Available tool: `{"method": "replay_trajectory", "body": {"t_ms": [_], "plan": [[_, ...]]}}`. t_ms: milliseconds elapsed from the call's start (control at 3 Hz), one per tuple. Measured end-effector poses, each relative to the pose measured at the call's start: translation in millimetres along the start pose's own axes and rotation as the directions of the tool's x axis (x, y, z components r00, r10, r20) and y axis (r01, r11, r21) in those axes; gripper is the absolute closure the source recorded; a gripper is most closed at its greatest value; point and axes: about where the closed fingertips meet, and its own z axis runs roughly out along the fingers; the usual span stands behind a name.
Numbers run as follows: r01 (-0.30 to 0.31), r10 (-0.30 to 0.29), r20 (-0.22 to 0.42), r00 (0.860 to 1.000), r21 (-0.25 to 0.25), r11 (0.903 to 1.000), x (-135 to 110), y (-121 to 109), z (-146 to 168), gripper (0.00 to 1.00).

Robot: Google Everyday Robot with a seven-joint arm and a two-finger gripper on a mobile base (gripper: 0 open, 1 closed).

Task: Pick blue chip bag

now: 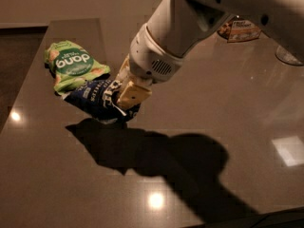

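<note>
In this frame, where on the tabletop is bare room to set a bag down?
Bare: the near half of the table and its right middle, short of the snack package at the far edge. Crowded: far left, where the end effector holds the blue chip bag beside the green bag.

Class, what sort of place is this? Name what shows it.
Probably a break-room or kitchen counter: a dark glossy countertop, a light green "dang" snack bag, and a crumpled navy-blue foil chip bag held by the gripper beside it.
</note>
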Motion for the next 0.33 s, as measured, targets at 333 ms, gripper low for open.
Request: {"method": "replay_trajectory", "body": {"t_ms": [333], "plan": [[0.001, -0.001, 0.001, 1.000, 0.001, 1.0000, -0.6, -0.1, -0.9, 1.00]]}}
